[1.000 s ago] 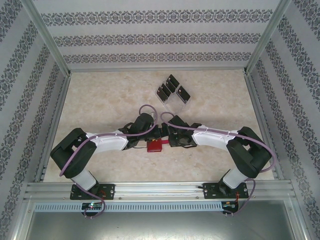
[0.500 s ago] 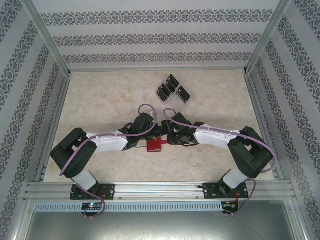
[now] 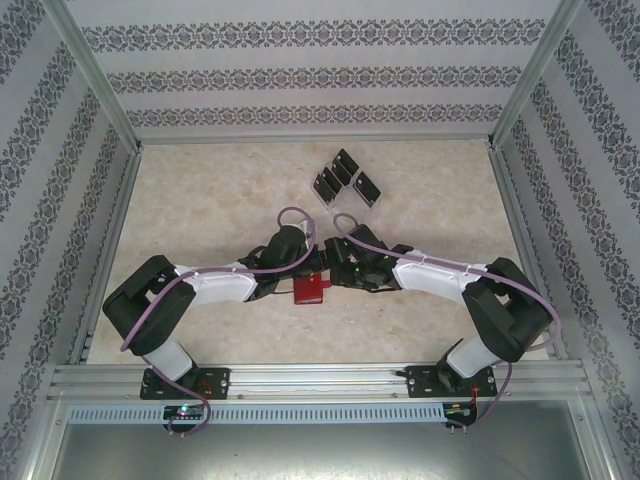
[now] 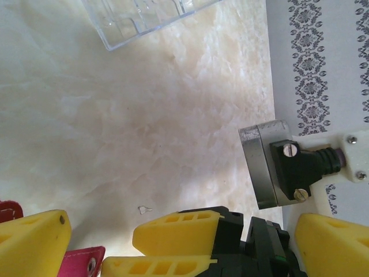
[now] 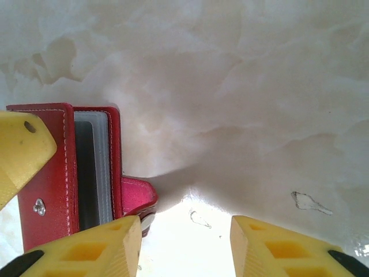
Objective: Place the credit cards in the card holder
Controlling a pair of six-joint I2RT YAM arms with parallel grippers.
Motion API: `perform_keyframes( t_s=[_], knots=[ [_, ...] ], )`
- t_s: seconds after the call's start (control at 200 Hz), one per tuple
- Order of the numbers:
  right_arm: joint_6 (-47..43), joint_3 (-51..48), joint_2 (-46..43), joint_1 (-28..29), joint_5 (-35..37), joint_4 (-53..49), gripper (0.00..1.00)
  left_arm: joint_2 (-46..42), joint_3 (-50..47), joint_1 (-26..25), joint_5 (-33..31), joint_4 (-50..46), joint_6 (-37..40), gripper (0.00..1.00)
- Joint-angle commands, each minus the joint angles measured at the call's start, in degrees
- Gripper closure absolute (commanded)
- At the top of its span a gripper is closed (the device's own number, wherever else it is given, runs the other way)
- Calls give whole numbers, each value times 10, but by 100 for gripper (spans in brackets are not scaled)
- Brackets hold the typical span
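1. The card holder [image 5: 55, 173] lies on the tabletop [image 5: 259, 86] between the tips of the two arms. Its snap tab [image 5: 137, 196] is undone and its red covers are parted. Grey-blue pockets show inside, and a black card is visible in them.
2. The credit cards [image 3: 365, 187] are well beyond the card holder, on its far side, standing in the clear rack [image 4: 144, 20]. Several dark cards are there, but they are too small to count. None lies loose near the card holder.
3. The right gripper [image 5: 184, 231] has its fingers spread, with bare tabletop between them, and it pinches nothing. One finger is just beside the snap tab end of the card holder. Whether it touches the tab cannot be told.
4. The left gripper [image 3: 288, 278] is at the opposite side of the card holder. One of its yellow fingers overlaps the red cover in the right wrist view. The gripper is spread and is not pinching the cover.
5. Progress looks early. The card holder is opened and in place, and one card appears to be loaded already.
6. Likely left to do is nearly everything. Each remaining card has to come out of the clear rack, travel over to the card holder, and slide into a pocket while the covers are held apart.
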Motion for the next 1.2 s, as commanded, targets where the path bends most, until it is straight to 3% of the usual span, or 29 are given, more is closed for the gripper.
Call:
perform_keyframes(
  t_s=[0.0, 0.13, 0.445, 0.665, 0.809, 0.954, 1.194],
  knots=[
    [16, 11, -32, -1, 14, 42, 54, 22, -21, -8, -1, -65, 7, 0],
    [26, 7, -50, 24, 22, 39, 60, 18, -4, -8, -11, -93, 14, 0],
    [60, -37, -148, 96, 53, 48, 86, -5, 36, 8, -28, -153, 39, 0],
    [60, 14, -76, 134, 37, 70, 88, -43, 67, 72, -26, -235, 74, 0],
    [64, 37, -29, 148, 22, 88, 88, -72, 127, 121, -53, -420, 166, 0],
    [71, 50, 9, 157, 5, 101, 89, -74, 179, 132, -120, -571, 284, 0],
    [97, 22, 20, 167, 4, 130, 90, -75, 153, 134, -195, -623, 343, 0]
  ],
)
